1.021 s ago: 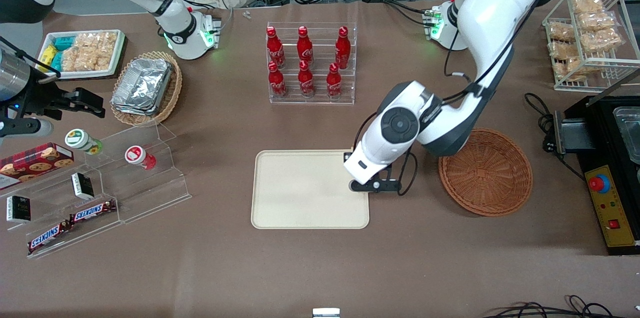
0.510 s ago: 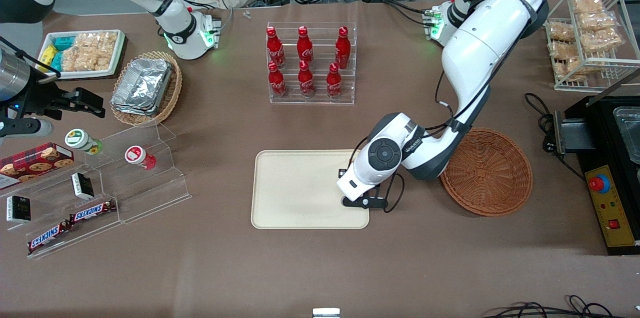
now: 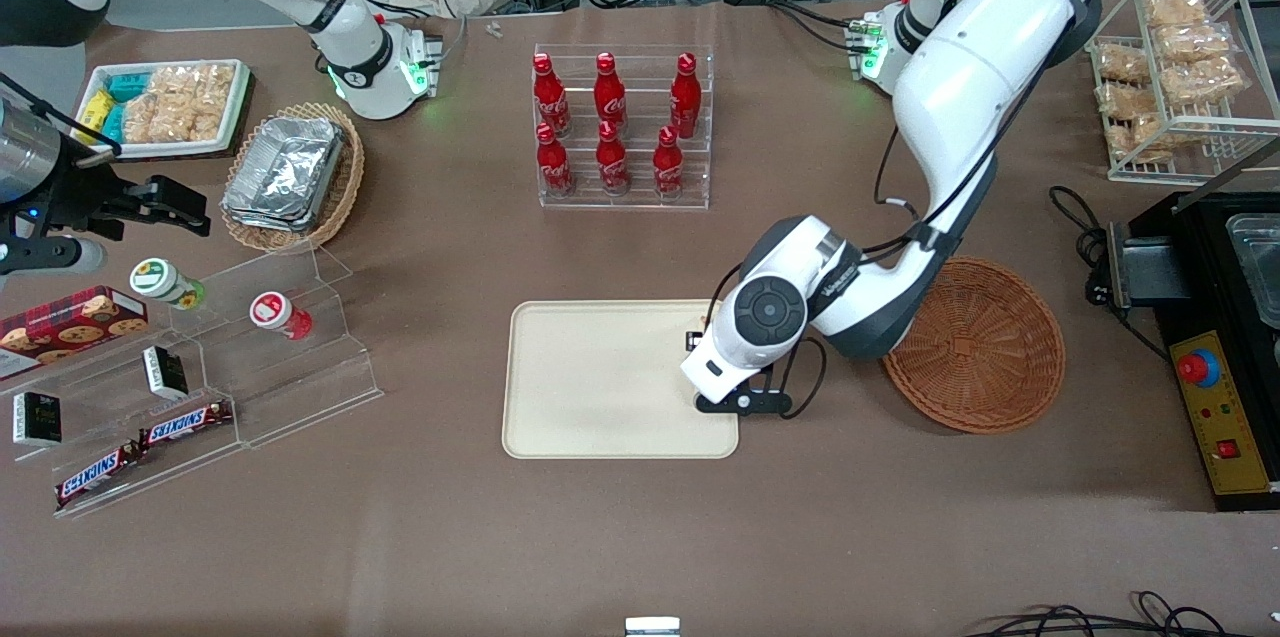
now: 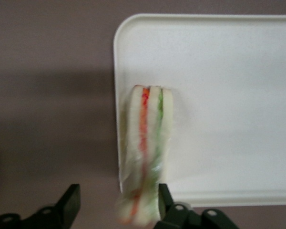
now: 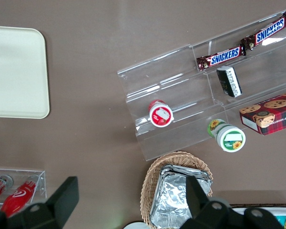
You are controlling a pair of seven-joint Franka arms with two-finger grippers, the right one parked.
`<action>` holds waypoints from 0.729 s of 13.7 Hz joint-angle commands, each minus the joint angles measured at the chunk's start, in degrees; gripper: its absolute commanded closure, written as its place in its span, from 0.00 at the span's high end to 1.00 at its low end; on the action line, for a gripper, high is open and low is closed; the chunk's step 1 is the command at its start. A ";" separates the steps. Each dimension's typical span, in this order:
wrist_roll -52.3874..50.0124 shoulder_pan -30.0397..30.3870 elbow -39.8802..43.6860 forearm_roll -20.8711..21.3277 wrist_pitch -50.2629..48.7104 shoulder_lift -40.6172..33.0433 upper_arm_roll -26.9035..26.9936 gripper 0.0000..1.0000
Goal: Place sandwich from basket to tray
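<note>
The sandwich (image 4: 148, 143), a white wedge with orange-red and green layers, lies on the cream tray (image 4: 229, 95) at its rim, close to one corner. My left gripper (image 4: 117, 196) is open just above it. One finger (image 4: 163, 198) is against the sandwich and the other finger (image 4: 70, 202) stands apart from it over the brown table. In the front view my arm's wrist (image 3: 770, 312) hangs over the tray's (image 3: 600, 377) edge nearest the reddish-brown basket (image 3: 975, 347) and hides the sandwich. The basket shows nothing in it.
A rack of red bottles (image 3: 620, 127) stands farther from the front camera than the tray. A clear stepped shelf with snacks (image 3: 200, 377) and a pale basket of foil containers (image 3: 290, 177) lie toward the parked arm's end. A wire rack of packets (image 3: 1180, 67) is at the working arm's end.
The arm came from the basket's side over the tray's edge and dipped lower. In the last half second it has drawn back a little toward the basket.
</note>
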 commanded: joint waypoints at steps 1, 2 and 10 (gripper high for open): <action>-0.97 1.89 -1.39 0.29 -6.23 -7.76 0.26 0.99; -0.54 2.42 -1.21 0.29 -10.44 -10.13 0.26 0.99; 7.94 15.33 -1.39 -4.72 -27.44 -23.24 0.34 1.00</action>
